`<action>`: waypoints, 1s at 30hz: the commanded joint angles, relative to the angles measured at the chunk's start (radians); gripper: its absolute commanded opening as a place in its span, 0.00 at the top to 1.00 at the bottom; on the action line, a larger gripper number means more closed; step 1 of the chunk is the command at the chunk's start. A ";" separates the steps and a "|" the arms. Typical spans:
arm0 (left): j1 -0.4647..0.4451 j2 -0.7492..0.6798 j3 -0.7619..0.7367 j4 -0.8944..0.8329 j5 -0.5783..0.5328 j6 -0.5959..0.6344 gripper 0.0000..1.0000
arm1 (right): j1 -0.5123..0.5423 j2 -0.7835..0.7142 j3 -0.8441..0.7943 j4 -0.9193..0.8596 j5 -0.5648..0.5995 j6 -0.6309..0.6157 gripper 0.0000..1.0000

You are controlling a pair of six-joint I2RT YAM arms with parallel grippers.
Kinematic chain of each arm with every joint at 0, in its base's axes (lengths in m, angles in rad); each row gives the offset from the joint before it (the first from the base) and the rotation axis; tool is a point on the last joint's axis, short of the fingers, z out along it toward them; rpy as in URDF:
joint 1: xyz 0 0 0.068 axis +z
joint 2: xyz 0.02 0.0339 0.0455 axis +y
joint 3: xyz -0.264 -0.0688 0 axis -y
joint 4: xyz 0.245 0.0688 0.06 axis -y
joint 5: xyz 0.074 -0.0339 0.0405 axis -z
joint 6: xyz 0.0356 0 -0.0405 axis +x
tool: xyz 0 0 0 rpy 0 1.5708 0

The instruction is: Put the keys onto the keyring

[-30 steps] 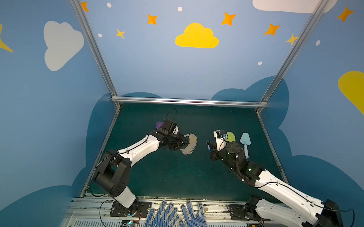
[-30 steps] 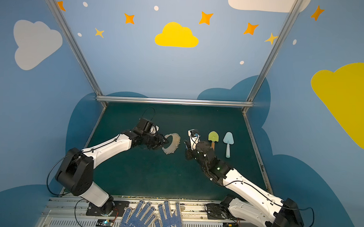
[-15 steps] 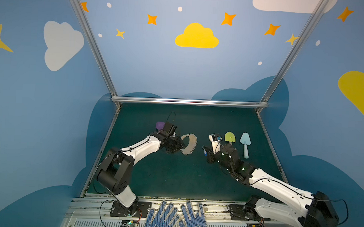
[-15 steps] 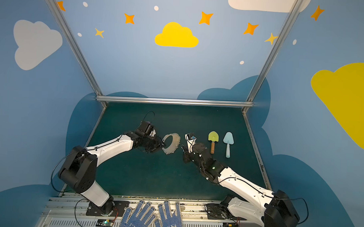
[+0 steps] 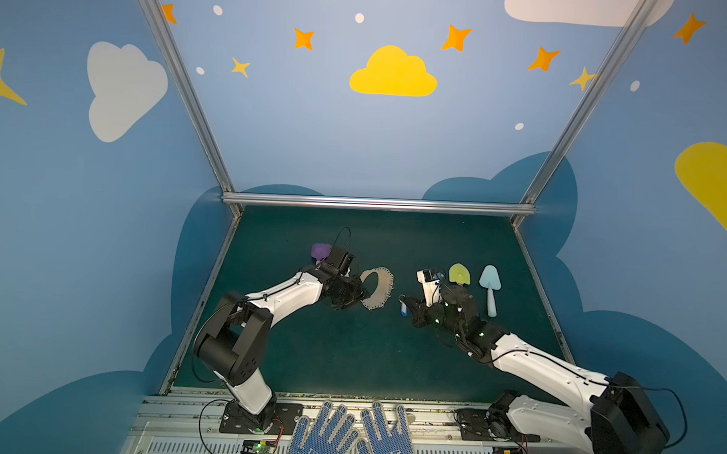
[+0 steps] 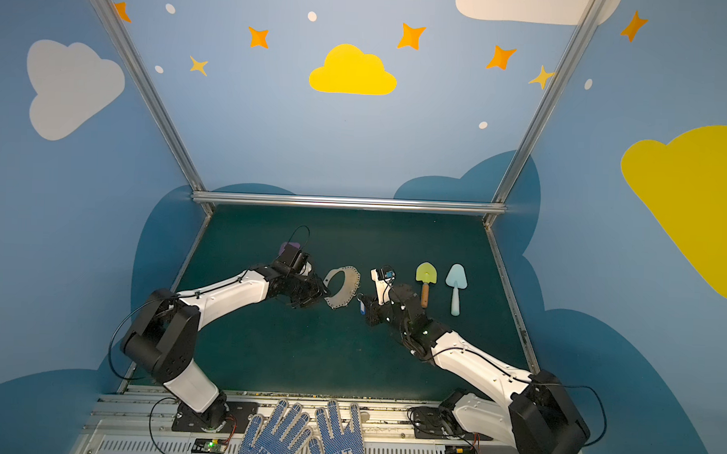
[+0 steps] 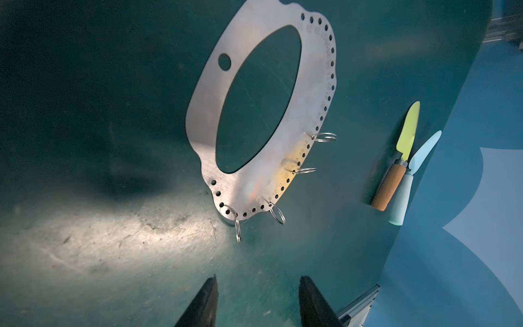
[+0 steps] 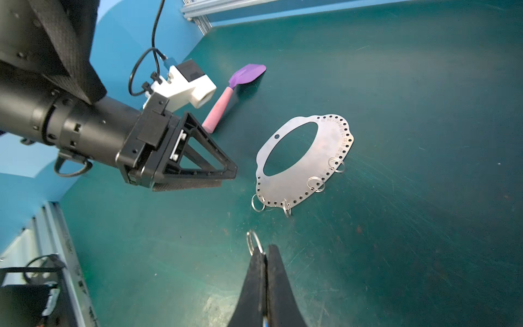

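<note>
We see a dark green tabletop (image 5: pixel 349 360). The keyring (image 5: pixel 386 287) lies near the centre, a purple toy shovel (image 5: pixel 320 250) at ten o'clock, and a yellow-green shovel (image 5: pixel 459 274) and a light blue shovel (image 5: pixel 489 282) at two.

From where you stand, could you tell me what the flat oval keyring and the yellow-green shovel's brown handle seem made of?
The flat grey oval keyring: likely brushed steel, given its fine scratch lines and dull sheen. The brown shovel handle: probably wood or cork, matt and unreflective; I cannot tell which.

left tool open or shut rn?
Open. In the left wrist view the left tool stands parted, with bare mat showing in the gap and nothing held. The keyring lies ahead, untouched.
</note>
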 commanded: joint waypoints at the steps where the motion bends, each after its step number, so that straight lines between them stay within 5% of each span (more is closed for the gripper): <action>1: 0.004 0.007 0.005 -0.037 -0.032 0.014 0.51 | -0.020 0.023 -0.001 0.039 -0.068 0.028 1.00; 21: -0.042 0.188 0.071 -0.039 -0.058 -0.006 0.55 | -0.005 0.200 0.007 0.087 -0.130 0.080 1.00; 26: -0.043 0.217 0.090 -0.038 -0.047 0.001 0.83 | -0.001 0.223 0.006 0.104 -0.129 0.089 1.00; 30: -0.042 0.224 0.101 -0.043 -0.051 0.008 0.89 | 0.000 0.223 0.009 0.100 -0.123 0.085 1.00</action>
